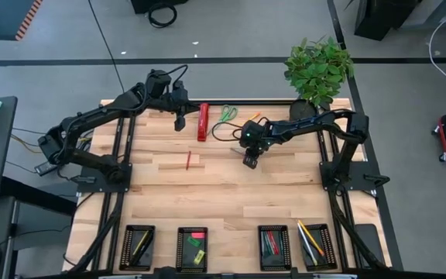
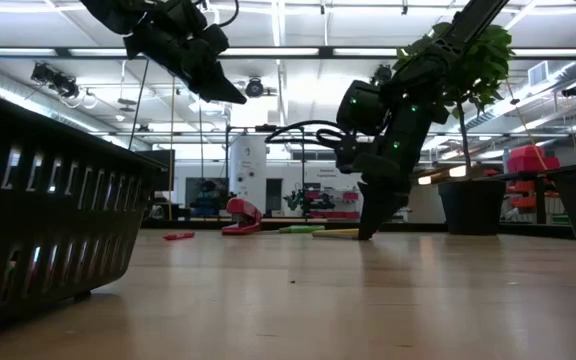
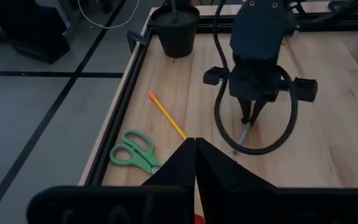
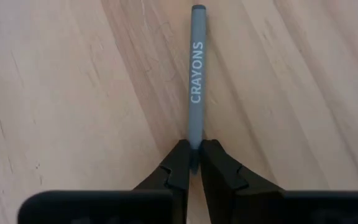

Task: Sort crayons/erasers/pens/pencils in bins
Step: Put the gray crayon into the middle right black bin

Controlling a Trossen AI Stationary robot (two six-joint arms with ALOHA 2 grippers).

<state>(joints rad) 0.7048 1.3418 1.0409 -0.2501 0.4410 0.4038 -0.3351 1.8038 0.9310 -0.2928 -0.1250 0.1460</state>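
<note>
Wooden surface seen from above, with both arms reaching toward its far half. The right pincer is down at the surface, clenched on one end of a grey crayon. The crayon lies flat on the wood and points straight away from the pincer; it is a slim, round, blue-grey stick with the word CRAYONS printed in white along its barrel. Its near end sits between the two dark fingertips, which touch it on both sides.

Just beyond the right pincer, toward the far edge, lie green-handled scissors and an orange-tipped yellow pencil; a looped black cable curves around the pincer's wrist. A potted plant stands at the far corner on the same side. A red bar-shaped tool lies between the two pincers, and a short red crayon lies alone on open wood, well apart from the right pincer.

The left pincer hangs above the surface beside the red tool, its fingers pressed together with nothing between them.

Four black bins line the near edge, well apart from both pincers: the first bin holds thin sticks, the second bin small flat erasers, the third bin red and dark sticks, the fourth bin a yellow-orange pencil and a whitish-blue pen.
</note>
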